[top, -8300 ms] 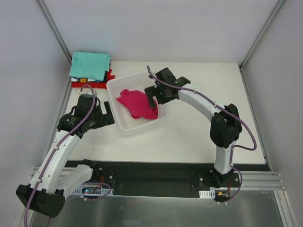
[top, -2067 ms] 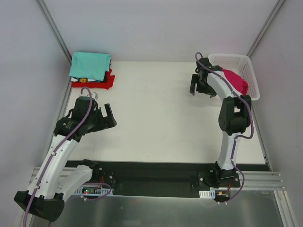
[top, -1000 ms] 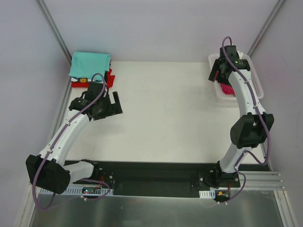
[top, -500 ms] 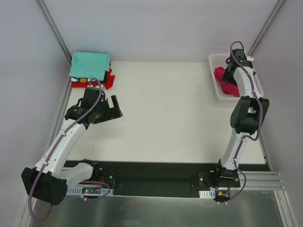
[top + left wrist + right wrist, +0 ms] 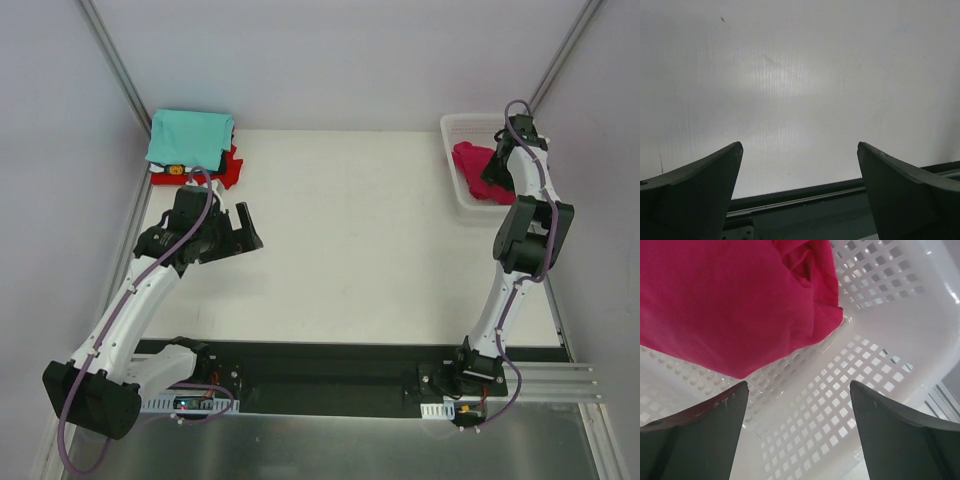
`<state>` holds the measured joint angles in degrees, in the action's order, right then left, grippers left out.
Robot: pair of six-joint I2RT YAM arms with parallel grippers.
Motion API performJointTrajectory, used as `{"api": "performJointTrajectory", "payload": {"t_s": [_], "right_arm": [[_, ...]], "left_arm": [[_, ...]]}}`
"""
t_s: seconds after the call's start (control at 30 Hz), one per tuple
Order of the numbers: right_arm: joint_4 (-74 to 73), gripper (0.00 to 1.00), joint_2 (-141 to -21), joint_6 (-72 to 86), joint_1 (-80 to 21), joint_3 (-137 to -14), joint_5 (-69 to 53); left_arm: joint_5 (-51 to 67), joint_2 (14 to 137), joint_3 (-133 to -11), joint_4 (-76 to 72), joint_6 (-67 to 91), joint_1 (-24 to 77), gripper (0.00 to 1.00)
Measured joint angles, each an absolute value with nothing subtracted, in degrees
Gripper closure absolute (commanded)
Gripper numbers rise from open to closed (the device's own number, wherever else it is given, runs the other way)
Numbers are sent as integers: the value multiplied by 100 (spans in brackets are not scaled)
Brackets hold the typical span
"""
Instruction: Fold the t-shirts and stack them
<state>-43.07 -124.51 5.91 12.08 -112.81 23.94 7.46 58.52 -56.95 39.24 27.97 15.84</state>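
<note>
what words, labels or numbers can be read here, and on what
No text can be read.
Orange print on the red shirt under the teal t-shirt: too small to make out.
Pink t-shirt and white basket: no writing shows.

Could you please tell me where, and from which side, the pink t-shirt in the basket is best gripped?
Probably a raised fold on top of the pink t-shirt, pinched from straight above. It lies bunched in the white mesh basket, whose walls block a sideways approach, and the loose folds give the open right tool something to close on.
</note>
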Motion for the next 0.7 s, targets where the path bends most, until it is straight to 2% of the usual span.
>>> {"api": "performJointTrajectory", "payload": {"t_s": [0.47,0.53,0.6,0.67,0.7], "right_arm": [[-3931,16,-13152,357,1551,-11520,1553],[-3918,25,-13211,329,1577,-11627,1479],[-3879,40,-13279,292,1599,-11754,1441],[-3802,43,-13316,283,1599,-11815,1422],[-3785,53,-13334,259,1599,-11845,1417]], "left_arm": [[880,5859,-5695,3929,2858,1584,1],[880,5966,-5695,3931,2867,1584,1],[882,6069,-5695,3929,2882,1584,1],[882,6178,-5697,3929,2897,1584,1],[882,6233,-5697,3929,2899,1584,1]]}}
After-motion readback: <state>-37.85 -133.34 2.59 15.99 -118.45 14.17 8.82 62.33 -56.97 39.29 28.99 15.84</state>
